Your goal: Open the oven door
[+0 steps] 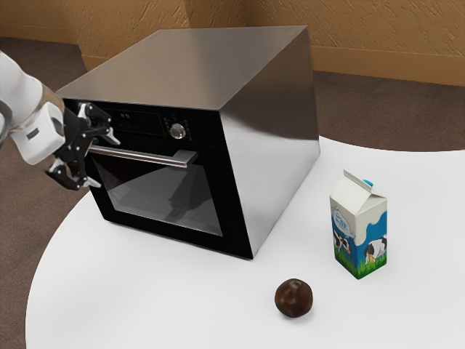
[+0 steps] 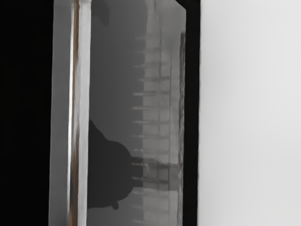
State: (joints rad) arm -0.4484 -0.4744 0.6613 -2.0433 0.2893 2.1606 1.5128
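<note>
Claw (image 1: pixel 103 160) is open, the two fingers well apart, at the oven's front near the handle end toward the exterior view's left. One fingertip is above the bar's line, the other below it. Can't tell from here if either touches metal.

Oven door (image 1: pixel 163 231): shut, lies flush in the front of the oven (image 1: pixel 272 138). Handle (image 1: pixel 138 155) is a straight metal bar across the door's upper part, standing off its face, with a gap behind it. In the wrist view the bar runs straight alongside the dark glass (image 2: pixel 113 94), rack lines visible through it, then black door frame, then white tabletop past the door's edge.

Room: white table (image 1: pixel 174 291) extends out from the foot of the door to a curved rim. Rim runs near the oven's lower front corner on the exterior view's left; wider strip of tabletop toward the other front corner. Round brown thing (image 1: pixel 294 298) sits out from that corner, apart from the oven. Milk carton (image 1: pixel 358 229) stands upright further to the exterior view's right, off the oven's side wall. Knob (image 1: pixel 177 131) is above the handle, toward its far end from me.
</note>
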